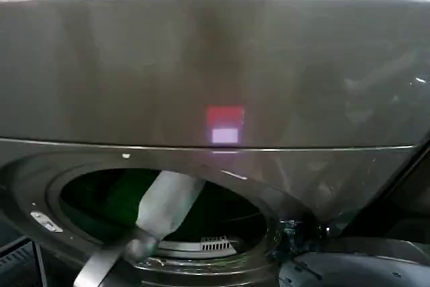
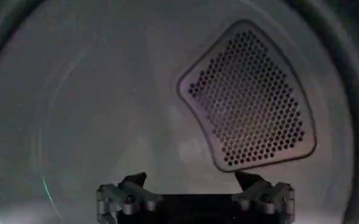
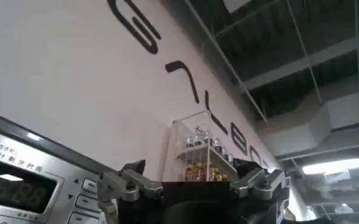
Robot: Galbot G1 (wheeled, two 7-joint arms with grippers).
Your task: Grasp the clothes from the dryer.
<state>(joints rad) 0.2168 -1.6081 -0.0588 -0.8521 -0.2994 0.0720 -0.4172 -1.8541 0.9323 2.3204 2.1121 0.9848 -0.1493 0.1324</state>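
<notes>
Trouble could come easy here: the left arm is reached through the round opening of the dryer (image 1: 201,65), and its left end effector (image 2: 194,182) is spread wide with nothing held, pointed at the perforated vent panel (image 2: 249,100). No clothes can be made out inside, so bare drum might get grabbed. The right end effector (image 3: 194,176) is parked outside, spread wide and empty.

Place: laundry demo hall
Machine: large bronze-grey metal front-loading dryer (image 1: 215,65)
Wall: white, with big dark lettering (image 3: 167,55)
Ceiling: exposed grey ducts (image 3: 325,122)
</notes>
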